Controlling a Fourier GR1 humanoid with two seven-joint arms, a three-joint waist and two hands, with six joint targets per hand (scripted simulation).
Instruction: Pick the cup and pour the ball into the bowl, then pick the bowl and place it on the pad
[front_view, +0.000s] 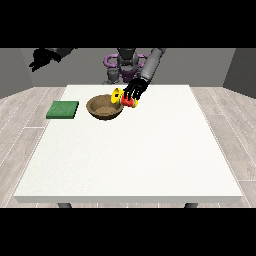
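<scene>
At about twelve o'clock from the middle of the large white desk (150, 150), the black robot hand at the view's right (135, 91) had its fingers curled round a small red and yellow cup (127, 100), which lay tipped on its side with the yellow mouth towards nine o'clock, right at the rim of the round brown wooden bowl (105, 107). The ball could not be made out; whether it sat in the cup or had dropped into the bowl was too small to tell. The step in hand looked to be the pour, and doing it well seemed to call for keeping the cup's mouth over the bowl's hollow rather than its edge, tilting slowly so the ball rolled down inside, and keeping the cup off the rim so the bowl did not shift. The flat green square pad (63, 109) lay at nine o'clock from the bowl, a little apart from it, waiting for the later placing. The other robot hand at the view's left (41, 59) hung raised well off the desk at ten o'clock; its finger state I could not tell.
</scene>
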